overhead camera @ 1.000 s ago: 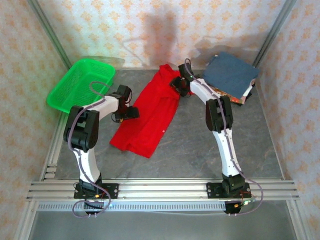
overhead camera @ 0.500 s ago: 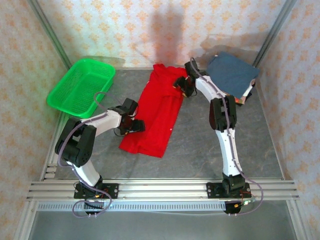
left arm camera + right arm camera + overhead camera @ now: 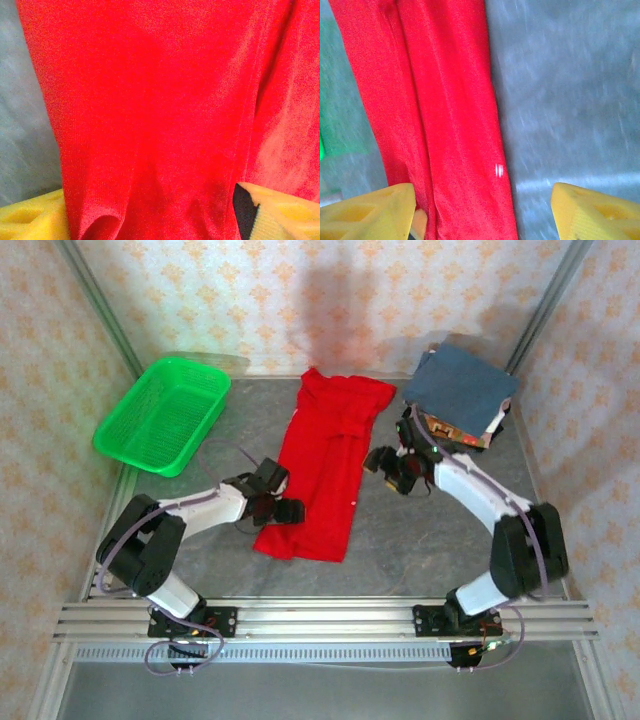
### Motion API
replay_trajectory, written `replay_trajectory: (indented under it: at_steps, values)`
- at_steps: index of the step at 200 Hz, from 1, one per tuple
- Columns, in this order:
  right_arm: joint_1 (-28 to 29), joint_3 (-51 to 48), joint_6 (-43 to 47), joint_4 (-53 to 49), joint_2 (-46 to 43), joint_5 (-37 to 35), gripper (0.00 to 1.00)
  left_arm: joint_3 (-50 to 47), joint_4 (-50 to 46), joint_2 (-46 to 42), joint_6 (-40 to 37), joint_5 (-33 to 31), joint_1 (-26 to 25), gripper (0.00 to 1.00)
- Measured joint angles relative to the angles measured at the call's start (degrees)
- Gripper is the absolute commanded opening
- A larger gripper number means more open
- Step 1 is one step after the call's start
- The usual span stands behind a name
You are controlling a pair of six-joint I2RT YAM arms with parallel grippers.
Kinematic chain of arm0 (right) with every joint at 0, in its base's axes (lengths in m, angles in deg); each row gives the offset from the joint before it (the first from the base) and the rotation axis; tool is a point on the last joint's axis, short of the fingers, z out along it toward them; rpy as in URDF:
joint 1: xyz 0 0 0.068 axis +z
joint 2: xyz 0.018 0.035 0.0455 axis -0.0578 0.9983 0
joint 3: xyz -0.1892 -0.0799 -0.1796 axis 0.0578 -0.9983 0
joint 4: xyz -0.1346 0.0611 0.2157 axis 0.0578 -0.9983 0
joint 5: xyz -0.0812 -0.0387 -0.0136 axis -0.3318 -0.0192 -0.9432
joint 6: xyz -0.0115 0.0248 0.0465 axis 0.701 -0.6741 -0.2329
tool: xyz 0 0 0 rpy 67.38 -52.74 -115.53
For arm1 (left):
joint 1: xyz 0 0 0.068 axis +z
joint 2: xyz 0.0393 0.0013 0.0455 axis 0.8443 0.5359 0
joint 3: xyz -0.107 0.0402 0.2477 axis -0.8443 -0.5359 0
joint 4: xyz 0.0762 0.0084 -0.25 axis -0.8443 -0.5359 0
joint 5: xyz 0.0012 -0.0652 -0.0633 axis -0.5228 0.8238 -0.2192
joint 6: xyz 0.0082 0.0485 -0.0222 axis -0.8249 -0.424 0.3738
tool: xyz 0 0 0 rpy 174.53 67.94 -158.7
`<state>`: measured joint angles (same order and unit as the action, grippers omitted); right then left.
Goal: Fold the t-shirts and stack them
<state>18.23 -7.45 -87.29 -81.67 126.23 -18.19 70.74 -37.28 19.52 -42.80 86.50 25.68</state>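
Green mesh plastic basket (image 3: 165,410): far left, well apart
Slate-blue folded shirt (image 3: 460,385): tops far-right stack
Red short-sleeved t-shirt (image 3: 325,465): mid-table, long axis near-to-far (slightly tilted)
Left gripper (image 3: 285,512): spread over near hem
Right gripper (image 3: 378,462): released, beside right edge

Standing here, I can't read any writing, label or number. The bright red cloth t-shirt (image 3: 330,460) has a tiny white fleck (image 3: 498,170) near one edge, perhaps a tag, too small to read. The patterned folded cloth (image 3: 450,428) under the slate-blue folded t-shirt (image 3: 460,385) shows only colours.
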Motion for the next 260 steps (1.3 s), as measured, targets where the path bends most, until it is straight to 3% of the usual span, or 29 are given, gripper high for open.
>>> replay_trajectory:
  at_steps: [35,58,96,132,214,260]
  values:
    - [7.7,-16.4,-5.8,4.5,-8.5,1.9,0.72,-2.9,1.8,-3.2,8.5,1.9,-11.5,0.8]
    - [11.7,-24.8,-10.1,6.1,-16.0,2.3,0.72,-5.0,0.2,-6.7,13.9,2.7,-16.8,0.86]
    - [13.0,-32.2,-14.3,6.4,-30.0,2.2,0.72,-14.6,-11.4,-24.4,24.7,1.6,-18.3,0.91]
    - [13.0,-35.0,-15.8,7.6,-33.8,2.4,0.69,-21.9,-10.8,-36.3,33.6,-0.2,-18.3,0.88]
    - [13.0,-36.1,-16.5,15.0,-26.5,6.1,0.63,-18.8,2.1,-25.1,36.3,0.5,-18.4,0.78]
    - [13.2,-37.4,-16.9,16.6,-24.2,7.0,0.62,-19.3,9.0,-23.2,37.9,0.5,-18.4,0.66]
